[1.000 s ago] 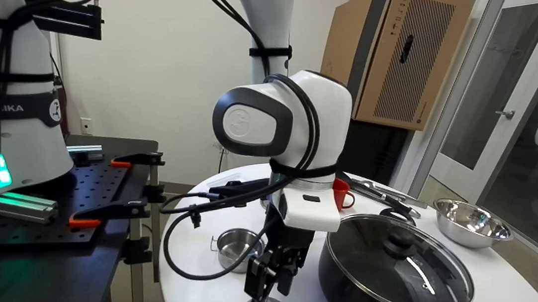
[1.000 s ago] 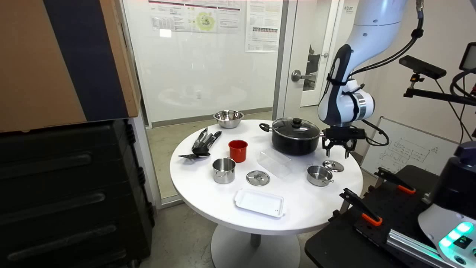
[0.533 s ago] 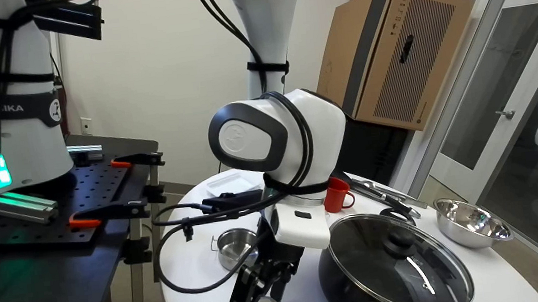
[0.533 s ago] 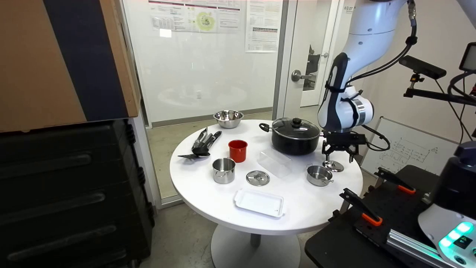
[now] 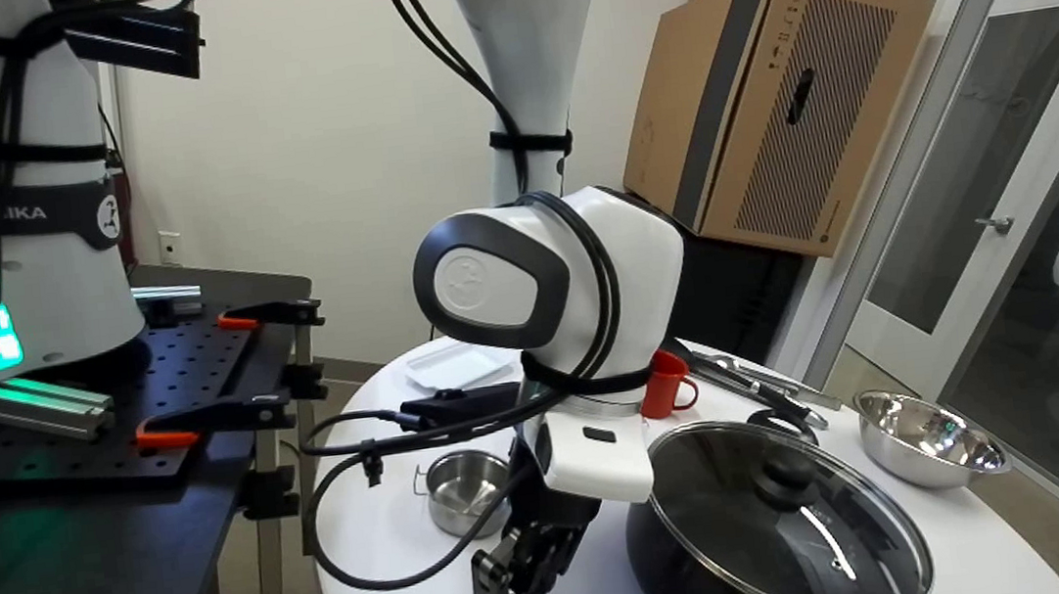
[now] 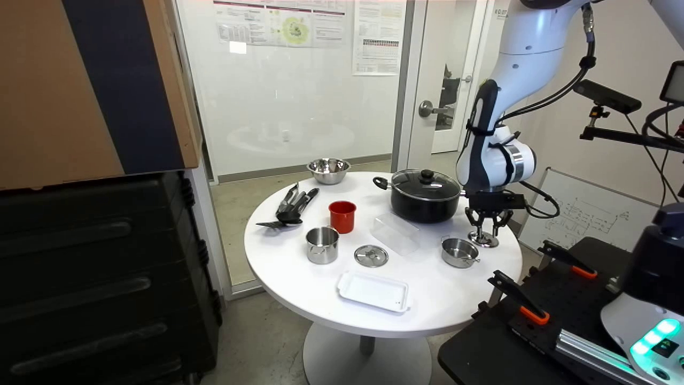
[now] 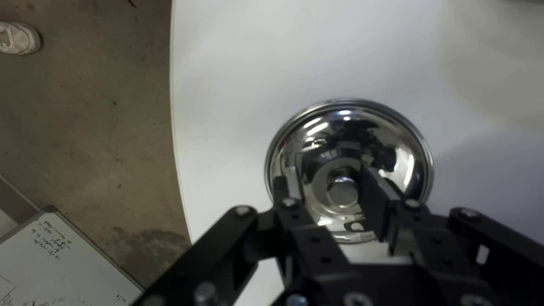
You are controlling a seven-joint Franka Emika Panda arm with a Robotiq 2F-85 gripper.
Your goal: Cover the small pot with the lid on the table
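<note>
Wrist view: I see my black two-finger gripper (image 7: 332, 180) hanging over the small, round, silvery metal lid (image 7: 340, 158). Its fingers (image 7: 376, 197) are released, and they stand at two sides of the round metal knob (image 7: 342, 193). On one side there is a gap; on the other, I cannot tell if the finger touches. In both exterior views the lid lies on the round white table (image 6: 299, 267), near the small, round, steel pot (image 6: 458, 260) with low walls, but apart from it. The small pot stands uncovered; near it is also the large black pot (image 6: 425, 207) with the dark see-through lid (image 6: 419, 187).
</note>
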